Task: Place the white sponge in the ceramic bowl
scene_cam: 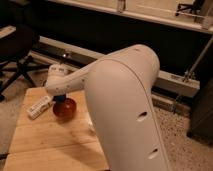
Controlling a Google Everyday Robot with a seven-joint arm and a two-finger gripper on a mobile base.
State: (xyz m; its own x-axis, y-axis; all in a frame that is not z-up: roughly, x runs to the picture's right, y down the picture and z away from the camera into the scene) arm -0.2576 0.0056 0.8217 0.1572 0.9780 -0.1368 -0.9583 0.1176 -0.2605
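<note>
A dark red ceramic bowl [65,109] sits on the wooden table [45,140], towards its far side. A white oblong sponge [39,107] lies flat on the table just left of the bowl, close to the table's left edge. My gripper [60,97] hangs at the end of the white arm [120,105], right above the bowl's far left rim and to the right of the sponge. The arm's large white link fills the middle and right of the camera view and hides the table's right part.
A black office chair [15,50] stands on the floor behind the table's left corner. A long pale ledge [170,80] runs along the dark wall at the back. A small pale thing [91,123] shows on the table beside the arm, mostly hidden.
</note>
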